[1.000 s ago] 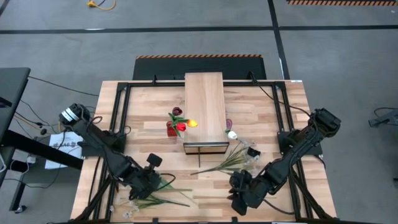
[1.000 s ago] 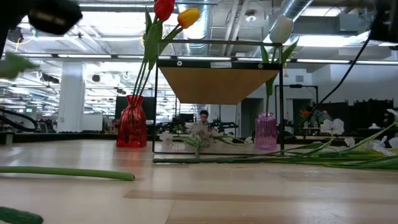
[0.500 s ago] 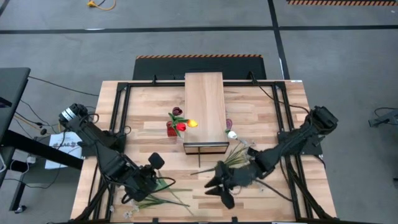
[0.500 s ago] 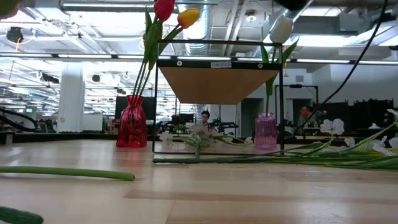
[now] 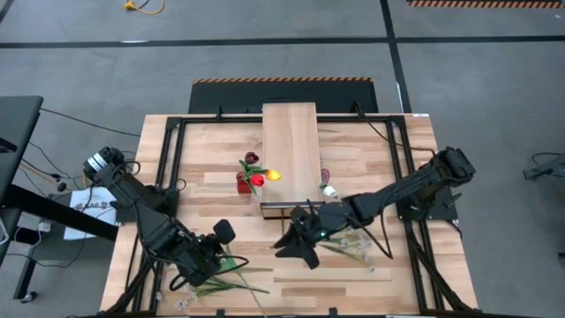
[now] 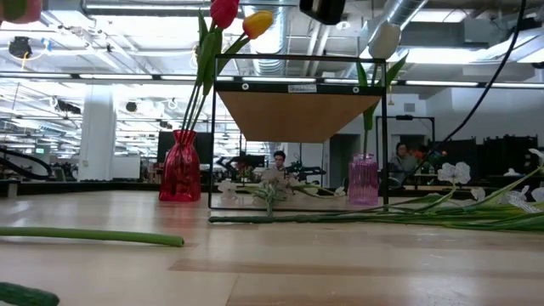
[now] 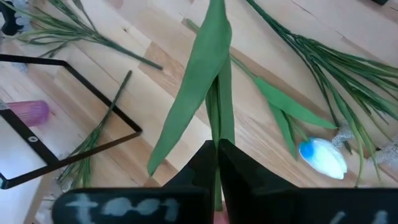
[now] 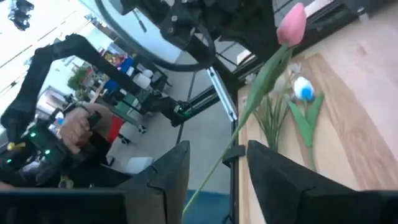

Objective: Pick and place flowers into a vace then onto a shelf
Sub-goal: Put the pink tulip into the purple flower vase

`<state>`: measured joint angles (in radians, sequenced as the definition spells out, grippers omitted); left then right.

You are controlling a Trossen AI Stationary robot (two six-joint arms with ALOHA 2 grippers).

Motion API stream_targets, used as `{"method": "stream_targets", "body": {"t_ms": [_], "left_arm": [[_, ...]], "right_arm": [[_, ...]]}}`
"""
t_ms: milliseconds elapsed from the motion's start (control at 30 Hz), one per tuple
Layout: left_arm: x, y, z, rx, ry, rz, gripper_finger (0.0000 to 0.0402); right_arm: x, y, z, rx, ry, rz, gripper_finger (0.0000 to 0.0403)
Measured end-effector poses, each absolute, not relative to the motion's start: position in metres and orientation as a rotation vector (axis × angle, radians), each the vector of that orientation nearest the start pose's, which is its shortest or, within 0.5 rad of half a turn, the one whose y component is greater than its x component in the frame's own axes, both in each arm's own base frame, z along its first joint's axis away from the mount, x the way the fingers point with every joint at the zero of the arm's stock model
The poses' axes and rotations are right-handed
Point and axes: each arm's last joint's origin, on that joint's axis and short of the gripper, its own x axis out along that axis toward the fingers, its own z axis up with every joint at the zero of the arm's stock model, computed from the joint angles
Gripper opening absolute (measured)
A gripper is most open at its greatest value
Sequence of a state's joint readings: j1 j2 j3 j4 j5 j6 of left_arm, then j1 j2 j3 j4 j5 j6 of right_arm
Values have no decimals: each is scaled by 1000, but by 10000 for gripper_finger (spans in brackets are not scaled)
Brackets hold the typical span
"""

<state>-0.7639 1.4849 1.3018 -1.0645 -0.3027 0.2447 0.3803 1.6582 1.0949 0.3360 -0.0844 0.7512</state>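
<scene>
your left gripper (image 5: pixel 225 254) sat at the bench's (image 5: pixel 388 168) near edge, its fingers (image 7: pixel 205 163) pinched shut on a pink tulip's (image 8: pixel 291 25) green stem. your right gripper (image 5: pixel 296 240) hung before the shelf (image 5: pixel 290 150), fingers (image 8: pixel 168 174) parted, empty. the red vase (image 5: pixel 244 183) with tulips stood left of the shelf.

Light-wood shelf (image 5: pixel 290 150); glossy red vase (image 6: pixel 180 167)

The shelf (image 5: pixel 290 152), red vase (image 5: pixel 244 183) and scattered stems (image 5: pixel 340 228) crowd mid-table; the far corners lie open.
</scene>
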Motion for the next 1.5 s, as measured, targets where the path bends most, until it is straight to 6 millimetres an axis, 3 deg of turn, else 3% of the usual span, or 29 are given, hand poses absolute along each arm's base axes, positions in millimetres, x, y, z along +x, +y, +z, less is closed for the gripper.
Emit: {"method": "stream_targets", "body": {"t_ms": [167, 267, 600, 1133, 1500], "left_arm": [[208, -188, 291, 852, 1035, -537, 0], [209, -187, 291, 860, 1032, -541, 0], [208, -188, 291, 861, 1032, -543, 0], [208, -188, 291, 862, 1032, -547, 0], [207, -188, 291, 860, 1037, -563, 0]], "right_arm": [[350, 148, 273, 646, 345, 321, 187], [360, 156, 272, 602, 356, 297, 201], [412, 179, 276, 440, 408, 292, 202], [470, 176, 228, 491, 503, 276, 213], [499, 184, 218, 480, 489, 344, 207]]}}
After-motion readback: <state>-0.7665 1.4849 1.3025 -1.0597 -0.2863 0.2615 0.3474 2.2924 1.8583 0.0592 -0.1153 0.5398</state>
